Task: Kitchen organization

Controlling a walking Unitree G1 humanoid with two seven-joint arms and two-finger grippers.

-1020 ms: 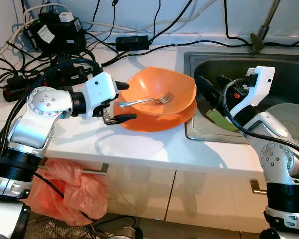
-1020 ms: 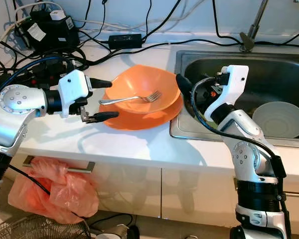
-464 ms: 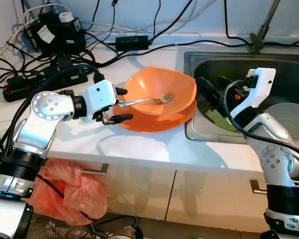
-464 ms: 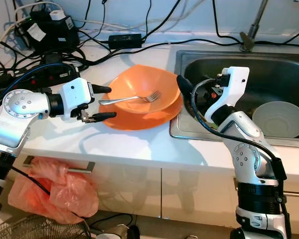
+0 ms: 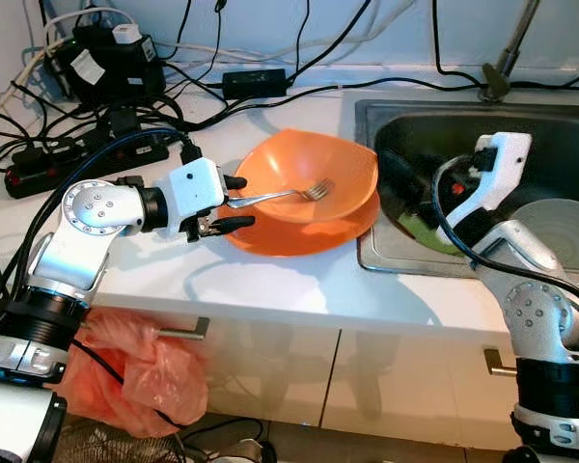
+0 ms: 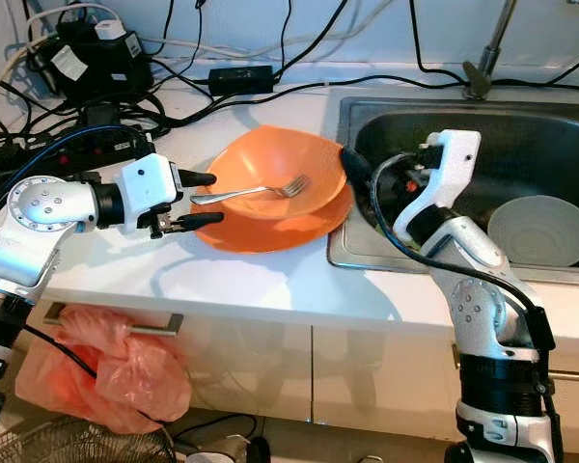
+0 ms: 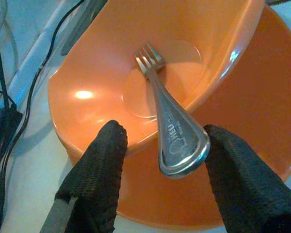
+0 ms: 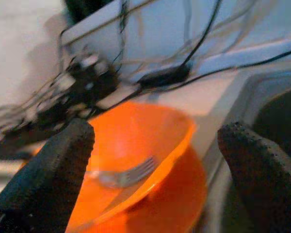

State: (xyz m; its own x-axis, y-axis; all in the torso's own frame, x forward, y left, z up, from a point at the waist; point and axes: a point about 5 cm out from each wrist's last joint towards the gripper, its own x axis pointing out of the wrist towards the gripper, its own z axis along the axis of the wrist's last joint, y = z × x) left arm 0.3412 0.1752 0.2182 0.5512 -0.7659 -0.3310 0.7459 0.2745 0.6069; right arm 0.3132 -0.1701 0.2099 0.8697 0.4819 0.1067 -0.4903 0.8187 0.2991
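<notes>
An orange bowl [image 5: 309, 169] sits tilted in a second orange bowl [image 5: 299, 236] on the white counter, beside the sink. A silver fork [image 5: 275, 196] lies in the top bowl, its handle sticking out over the rim toward the left. My left gripper [image 5: 234, 202] is open at that handle's end, one black finger on each side. In the left wrist view the fork handle [image 7: 177, 141] lies between the fingers [image 7: 94, 174], close to one of them. My right gripper [image 5: 405, 188] is held open over the sink's left edge, facing the bowls [image 8: 136, 145].
Power strips, adapters and tangled black cables [image 5: 96, 96] crowd the counter's back left. The steel sink [image 5: 463, 121] holds a white bowl [image 5: 560, 231] and a green item [image 5: 420, 230]. An orange plastic bag [image 5: 135, 371] hangs at the cabinet handle below.
My left gripper has shifted slightly so that the fork handle's end is between its fingers, and the gap between the fingers has narrowed. The right arm has hardly moved.
</notes>
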